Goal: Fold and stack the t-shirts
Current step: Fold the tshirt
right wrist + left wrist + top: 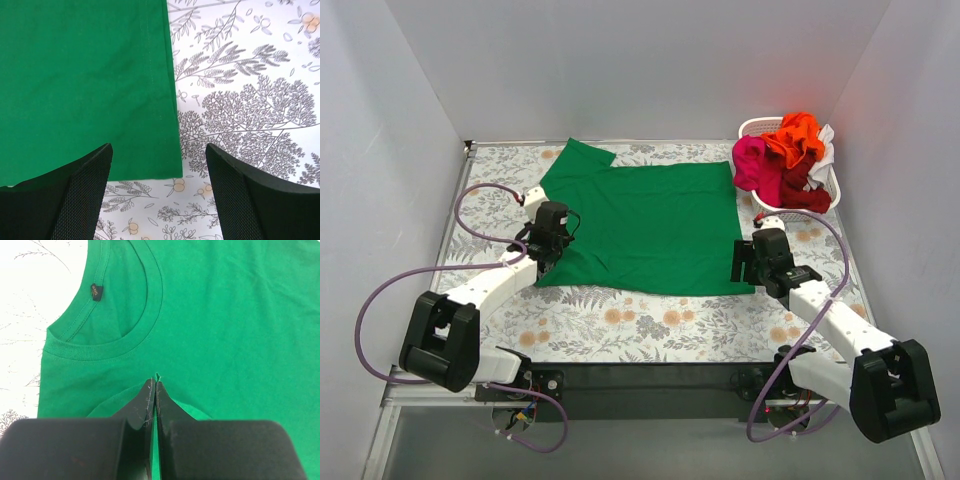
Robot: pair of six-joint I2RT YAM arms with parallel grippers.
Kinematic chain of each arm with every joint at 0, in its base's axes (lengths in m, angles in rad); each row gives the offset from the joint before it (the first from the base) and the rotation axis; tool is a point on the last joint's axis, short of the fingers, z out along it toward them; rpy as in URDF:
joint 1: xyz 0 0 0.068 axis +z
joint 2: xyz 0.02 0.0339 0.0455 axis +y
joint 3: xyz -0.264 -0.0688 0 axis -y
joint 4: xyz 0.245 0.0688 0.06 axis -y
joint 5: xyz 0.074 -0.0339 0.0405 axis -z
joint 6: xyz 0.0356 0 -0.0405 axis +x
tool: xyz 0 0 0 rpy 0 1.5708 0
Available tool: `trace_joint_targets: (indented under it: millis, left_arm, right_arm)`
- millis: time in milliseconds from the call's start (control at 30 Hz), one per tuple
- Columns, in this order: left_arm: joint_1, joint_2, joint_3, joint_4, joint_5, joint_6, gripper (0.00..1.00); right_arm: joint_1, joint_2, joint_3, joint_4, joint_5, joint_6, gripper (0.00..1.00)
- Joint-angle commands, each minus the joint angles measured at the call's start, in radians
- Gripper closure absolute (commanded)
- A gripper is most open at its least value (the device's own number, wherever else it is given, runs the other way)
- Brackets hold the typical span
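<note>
The table [650,325], with its floral cover, fills the space ahead of my two bases. The green t-shirt [650,225] lies spread flat across the middle of it, neck opening toward my left side, hem toward my right, and one sleeve pointing at the far left corner.

At the far right corner stands the white basket [750,127], just beyond my right gripper. An orange t-shirt [798,135] is heaped on top, a magenta t-shirt [755,162] hangs over the rim facing the green one, and a dark red t-shirt [807,192] spills over the near side. A bit of white cloth [826,140] shows at the back, possibly another shirt, though it is too bunched to say.

My left gripper [156,385] sits at the neck end of the green t-shirt. Its jaws are pressed together, pinching a thin ridge of green cloth just below the collar [125,342]; the fabric puckers up at my fingertips. Inside the neck opening sits a small dark label [97,291].

My right gripper [159,150] hangs over the near corner of the hem [172,172], jaws spread wide and holding nothing. One finger is above the green cloth, the other above bare table, with the corner between them.
</note>
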Motion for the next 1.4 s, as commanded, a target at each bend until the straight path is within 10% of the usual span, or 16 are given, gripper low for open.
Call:
trace_joint_targets:
  millis: [0, 500, 833, 1367]
  left_arm:
    - [0.006, -0.011, -0.006, 0.001, -0.033, 0.013, 1.0]
    - [0.019, 0.041, -0.004, 0.006, -0.034, 0.017, 1.0]
    - [0.023, 0.041, -0.012, 0.013, -0.031, 0.011, 1.0]
    - [0.023, -0.019, -0.058, 0.016, 0.03, -0.003, 1.0]
  right_arm:
    - [-0.02, 0.003, -0.012, -0.028, -0.05, 0.027, 0.32]
    - [-0.083, 0.12, -0.025, -0.033, -0.195, 0.04, 0.39]
    - [-0.086, 0.132, -0.002, -0.071, -0.195, 0.044, 0.99]
    - [-0.079, 0.088, 0.08, -0.196, -0.18, 0.036, 0.99]
